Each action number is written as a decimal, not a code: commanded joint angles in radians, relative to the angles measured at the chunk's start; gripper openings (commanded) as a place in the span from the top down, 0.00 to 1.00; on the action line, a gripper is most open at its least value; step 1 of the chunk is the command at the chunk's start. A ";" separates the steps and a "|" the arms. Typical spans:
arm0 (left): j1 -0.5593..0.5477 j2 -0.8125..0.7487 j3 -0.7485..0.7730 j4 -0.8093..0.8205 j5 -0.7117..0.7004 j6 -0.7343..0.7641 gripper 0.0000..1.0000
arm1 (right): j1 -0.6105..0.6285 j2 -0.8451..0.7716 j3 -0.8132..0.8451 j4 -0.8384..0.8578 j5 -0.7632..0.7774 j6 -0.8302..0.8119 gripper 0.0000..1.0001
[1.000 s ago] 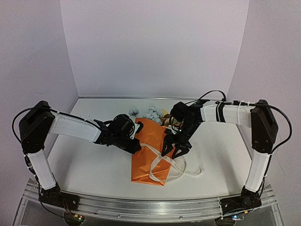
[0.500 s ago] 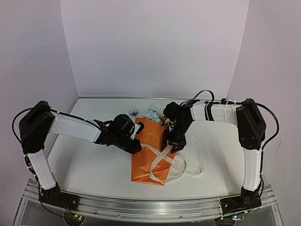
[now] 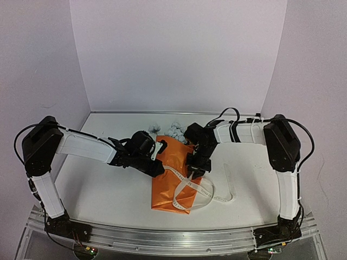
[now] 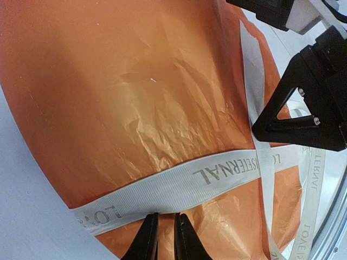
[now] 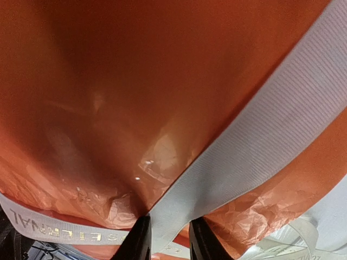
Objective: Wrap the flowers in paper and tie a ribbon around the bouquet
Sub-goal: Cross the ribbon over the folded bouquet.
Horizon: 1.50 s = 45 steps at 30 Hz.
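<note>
Top external view, near to far. Table [image 3: 108, 189]: white, bearing all items. Nearest the arm bases, loose loops of the cream ribbon [image 3: 201, 188] lie on the table just right of the narrow end of the bouquet [image 3: 161, 195], with one strand trailing off to the right.

The bouquet lies centre-table, a cone of orange paper [image 3: 174, 154], narrow end near, wide end far. Two ribbon strands cross in an X over its near half.

Left gripper [image 3: 156, 167]: at the bouquet's left edge, about mid-length. The left wrist view shows its jaws drawn almost together, nipping the lower edge of a ribbon strand printed "ETERNAL" that lies flat across the crinkled paper.

Right gripper [image 3: 195, 171]: over the bouquet's right edge, opposite the left one. The right wrist view shows its jaws narrowed onto a ribbon strand that fills the gap between them, with orange paper close behind. The two grippers are apart, with the paper's width between them.

Farthest, the flowers [image 3: 174, 130], pale blue and cream blooms, project from the wide end toward the back wall.
</note>
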 commanded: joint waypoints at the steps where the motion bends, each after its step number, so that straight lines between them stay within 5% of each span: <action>1: 0.001 -0.038 0.003 0.033 0.008 0.021 0.88 | 0.005 0.001 0.038 0.007 0.030 0.005 0.93; 4: 0.002 -0.043 -0.003 0.034 0.004 0.021 0.88 | 0.004 -0.025 0.046 -0.002 0.037 -0.023 1.00; 25: 0.002 -0.078 -0.035 0.059 0.010 0.034 0.89 | 0.010 -0.116 0.044 -0.050 0.049 -0.036 1.00; 45: 0.003 -0.086 -0.040 0.072 -0.004 0.036 0.89 | 0.116 -0.185 -0.100 0.328 -0.288 -0.031 1.00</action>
